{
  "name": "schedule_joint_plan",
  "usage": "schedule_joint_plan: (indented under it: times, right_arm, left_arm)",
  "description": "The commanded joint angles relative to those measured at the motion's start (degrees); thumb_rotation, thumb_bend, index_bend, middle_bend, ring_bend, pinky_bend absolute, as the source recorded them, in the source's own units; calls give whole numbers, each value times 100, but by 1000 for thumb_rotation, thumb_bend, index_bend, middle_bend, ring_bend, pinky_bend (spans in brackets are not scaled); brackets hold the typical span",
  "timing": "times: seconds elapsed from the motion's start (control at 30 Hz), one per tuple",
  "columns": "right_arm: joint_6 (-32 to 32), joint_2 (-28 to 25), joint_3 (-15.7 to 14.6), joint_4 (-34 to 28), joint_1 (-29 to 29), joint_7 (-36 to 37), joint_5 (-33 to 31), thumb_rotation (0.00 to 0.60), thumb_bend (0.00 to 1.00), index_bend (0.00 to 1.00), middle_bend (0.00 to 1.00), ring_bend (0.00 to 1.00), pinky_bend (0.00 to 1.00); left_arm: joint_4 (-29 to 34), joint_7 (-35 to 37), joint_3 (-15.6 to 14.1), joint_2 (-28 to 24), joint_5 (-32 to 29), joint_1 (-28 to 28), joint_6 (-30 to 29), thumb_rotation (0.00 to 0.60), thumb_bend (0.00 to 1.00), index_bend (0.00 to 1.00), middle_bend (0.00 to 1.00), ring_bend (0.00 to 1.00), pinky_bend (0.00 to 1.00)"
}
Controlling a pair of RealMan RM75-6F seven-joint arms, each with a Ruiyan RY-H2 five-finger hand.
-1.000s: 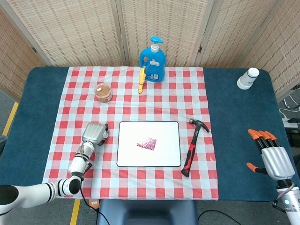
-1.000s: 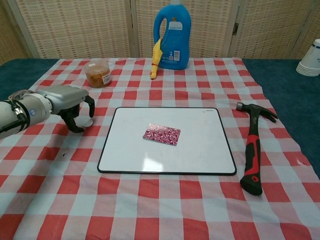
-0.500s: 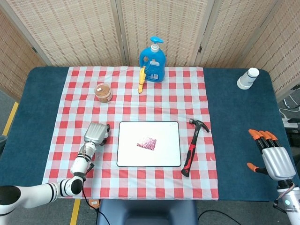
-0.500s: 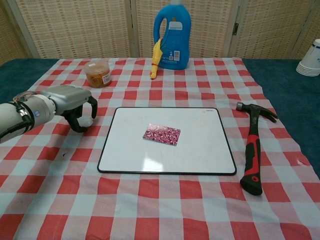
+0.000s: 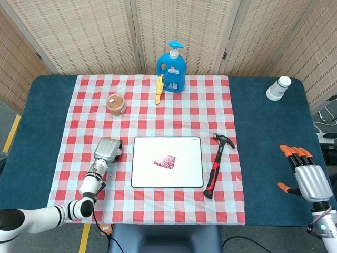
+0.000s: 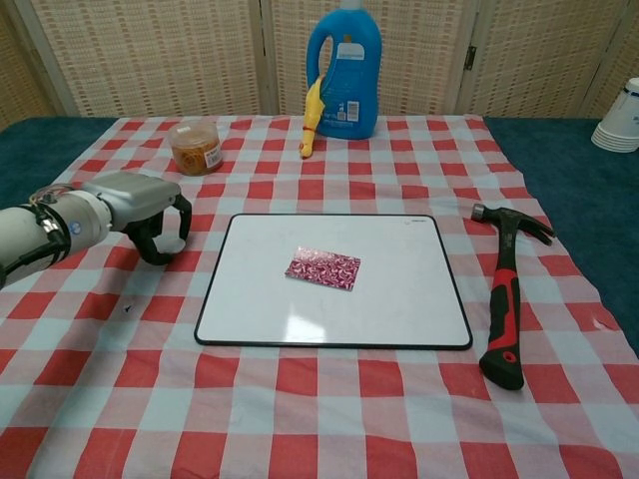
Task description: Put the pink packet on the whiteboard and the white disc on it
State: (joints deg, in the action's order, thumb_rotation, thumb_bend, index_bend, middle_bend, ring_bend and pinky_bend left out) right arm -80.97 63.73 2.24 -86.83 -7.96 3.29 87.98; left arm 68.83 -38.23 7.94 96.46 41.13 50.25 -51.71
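Woven reed screens [image 5: 95, 31] are standing behind a dark blue table [image 5: 268, 158], with a red and white checked cloth [image 6: 329, 419] covering its middle. A whiteboard [image 6: 399, 299] is lying flat near the centre of the cloth, and the pink packet [image 6: 322, 268] is lying on it, a bit left of the board's middle.

The left hand [image 6: 140, 205] is sitting palm down on the cloth just left of the whiteboard, fingers curling down and inward around the white disc [image 6: 176, 242], which is only partly showing between the fingertips. Cannot tell if the disc is being gripped or is just lying on the cloth under the fingers. The right hand [image 5: 308, 176] is hanging over bare table at the far right, near edge, with orange-tipped fingers spread apart and nothing in them; it is only showing in the head view.

A black and red hammer [image 6: 504, 299] is lying just right of the whiteboard. At the far side a blue detergent bottle [image 6: 344, 70] is standing with a yellow rubber chicken [image 6: 313, 120] leaning beside it. A small jar [image 6: 196, 147] of something brownish-orange is sitting to the left of those. Stacked white cups [image 5: 278, 88] are sitting at the far right corner of the table.
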Motion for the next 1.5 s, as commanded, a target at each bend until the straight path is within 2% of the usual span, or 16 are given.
schedule_joint_plan:
  times: [0.03,0.4,0.73,0.9,1.13,1.5]
  right_arm:
    - [4,2,1,-1,-3,-3,-1,600,20,56,122,54,132]
    - [11,4,18,6,-5,1,-37,600,20,56,122,54,133]
    - [-52,-16,8,-14,22,22,2,600,20,56,122,54,133]
    - [-110,-45,-6,-23,55,75,35,600,20,56,122,54,133]
    - [-228,-107,2,-16,107,227,73,600,19,56,122,54,132]
    - [-243,-183,2,14,117,464,99,600,19,56,122,55,133]
  left_arm:
    - [-4,2,9,5,2,-1,15,600,314,456,1000,1000,1000]
    - [16,-3,68,-17,16,-2,1,600,322,490,1000,1000,1000]
    - [678,-487,214,-97,-197,257,-174,600,322,492,1000,1000,1000]
    - [1021,-900,302,142,-296,537,-377,600,322,492,1000,1000,1000]
    - [1210,-1602,587,610,-817,1102,-633,600,323,491,1000,1000,1000]
    - [834,-1847,667,1172,-1151,1451,-752,600,322,492,1000,1000,1000]
